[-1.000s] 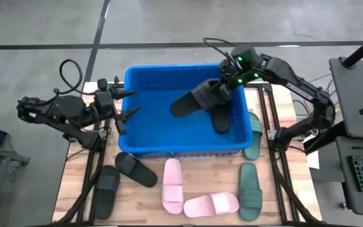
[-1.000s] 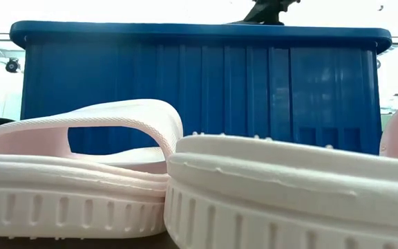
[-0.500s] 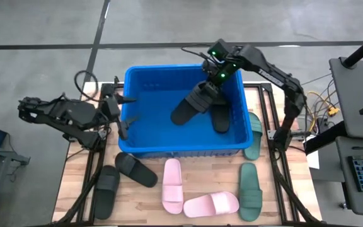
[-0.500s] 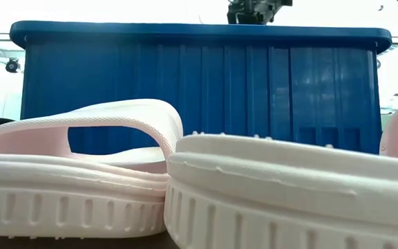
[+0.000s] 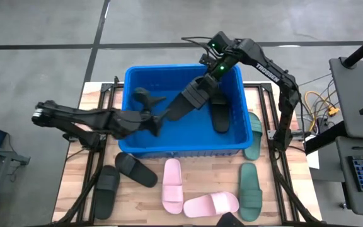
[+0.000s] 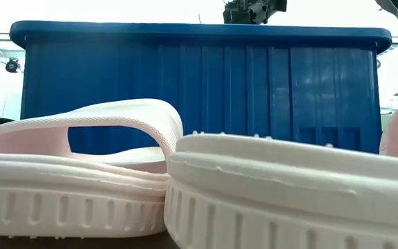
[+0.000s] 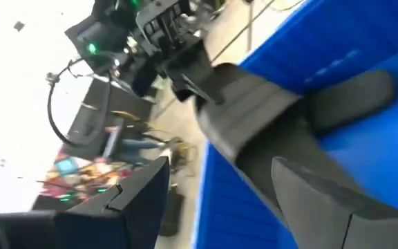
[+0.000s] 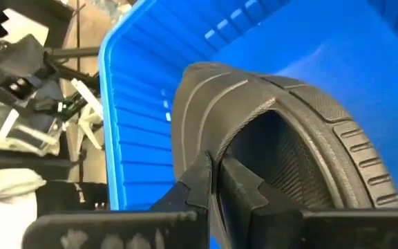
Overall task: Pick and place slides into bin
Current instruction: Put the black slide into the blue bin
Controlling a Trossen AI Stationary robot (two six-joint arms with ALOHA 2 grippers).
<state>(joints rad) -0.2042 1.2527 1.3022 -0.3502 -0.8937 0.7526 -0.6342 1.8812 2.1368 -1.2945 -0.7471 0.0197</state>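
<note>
The blue bin stands at the table's far middle. Above its inside my right gripper is shut on a black slide, which slants down toward the bin's left. A second black slide lies on the bin's floor. My left gripper reaches in over the bin's left rim. It is open, with both fingers still left of the held slide's low end. My right gripper pinches the edge of the black slide's strap between its two fingers, coming from the far right and slanting down. The slide hangs lifted clear and tilted, its free end low inside the bin. My left gripper: I cannot tell whether it touches the slide.
On the table in front of the bin lie two black slides, two pink ones and a green one. Another green slide lies right of the bin. In the low view pink slides fill the foreground.
My left gripper has swung from beside the bin's left rim toward the table's right, in over the bin toward the held slide. It has rolled and stayed open. My right gripper has shifted a little toward the far left, and the slide stays lifted.
</note>
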